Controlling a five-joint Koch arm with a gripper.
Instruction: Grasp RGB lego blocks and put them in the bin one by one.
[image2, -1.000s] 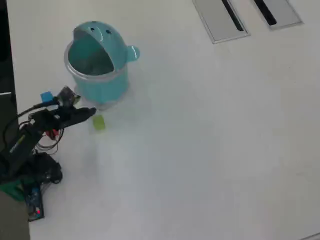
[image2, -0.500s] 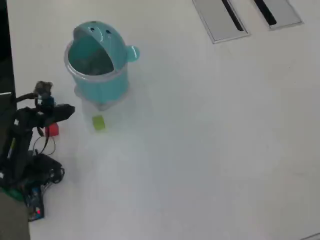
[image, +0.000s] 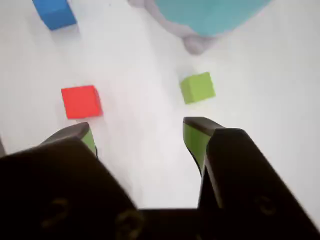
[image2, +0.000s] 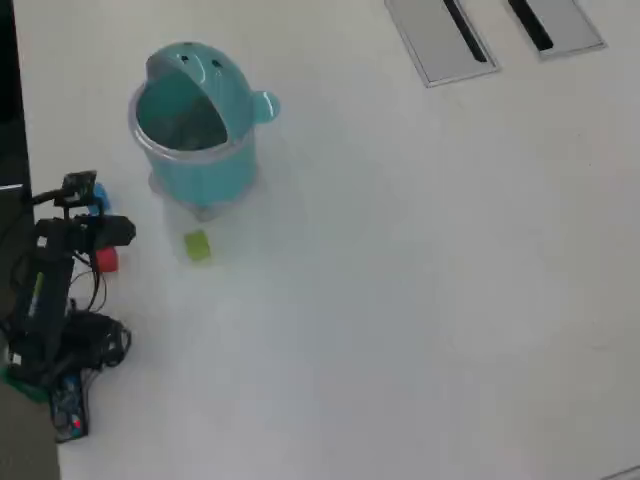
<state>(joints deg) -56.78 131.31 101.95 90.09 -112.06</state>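
In the wrist view my gripper (image: 140, 129) is open, its green-lined jaws wide apart with only bare white table between them. The red block (image: 81, 101) lies just beyond the left jaw, and the yellow-green block (image: 197, 87) just beyond the right jaw. Farther off at the upper left sits the blue block (image: 54, 12). The teal bin (image: 210, 15) fills the top edge. From overhead, the gripper (image2: 122, 231) hovers at the far left, beside the red block (image2: 106, 261) and the blue block (image2: 100, 201). The yellow-green block (image2: 197, 245) lies in front of the bin (image2: 195, 125), whose lid is tipped open.
Two flat grey panels (image2: 440, 40) (image2: 555, 22) with dark slots lie at the top right in the overhead view. The arm's base and wires (image2: 55, 350) sit at the left table edge, next to a dark strip (image2: 8, 100).
The arm has drawn back to the left, away from the yellow-green block and the bin's foot. The three blocks and the bin have not moved.
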